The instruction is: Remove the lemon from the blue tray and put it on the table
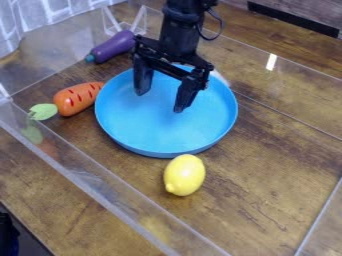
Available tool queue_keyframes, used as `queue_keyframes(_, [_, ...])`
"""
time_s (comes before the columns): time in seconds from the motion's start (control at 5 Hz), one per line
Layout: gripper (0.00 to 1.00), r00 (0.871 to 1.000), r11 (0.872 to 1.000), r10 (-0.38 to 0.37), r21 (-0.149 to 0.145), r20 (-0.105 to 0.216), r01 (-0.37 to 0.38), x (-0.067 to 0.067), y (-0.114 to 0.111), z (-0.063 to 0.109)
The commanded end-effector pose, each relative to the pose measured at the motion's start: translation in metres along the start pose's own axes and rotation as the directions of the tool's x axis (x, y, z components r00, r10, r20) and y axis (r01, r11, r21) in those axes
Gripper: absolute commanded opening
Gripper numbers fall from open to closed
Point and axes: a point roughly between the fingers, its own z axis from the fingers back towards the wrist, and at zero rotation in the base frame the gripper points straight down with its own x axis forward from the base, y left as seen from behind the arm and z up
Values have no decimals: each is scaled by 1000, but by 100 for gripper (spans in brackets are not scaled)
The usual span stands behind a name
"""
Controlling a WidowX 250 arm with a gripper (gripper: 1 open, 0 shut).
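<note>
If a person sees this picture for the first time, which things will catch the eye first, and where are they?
The big blue tray in the middle of the table draws the eye first, with the black pincer standing open above it, holding nothing. Next comes the yellow lemon, lying on the wood just in front of the tray's near rim. An orange carrot lies left of the tray, and a purple eggplant behind it.
</note>
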Motion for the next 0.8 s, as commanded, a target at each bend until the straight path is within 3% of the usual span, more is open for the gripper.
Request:
queue_keyframes(0.0, [100,998,999,33,-11,54,-32,5,5,20])
queue_keyframes(0.6, [100,997,998,59,-19,42,-58,-12,-28,44])
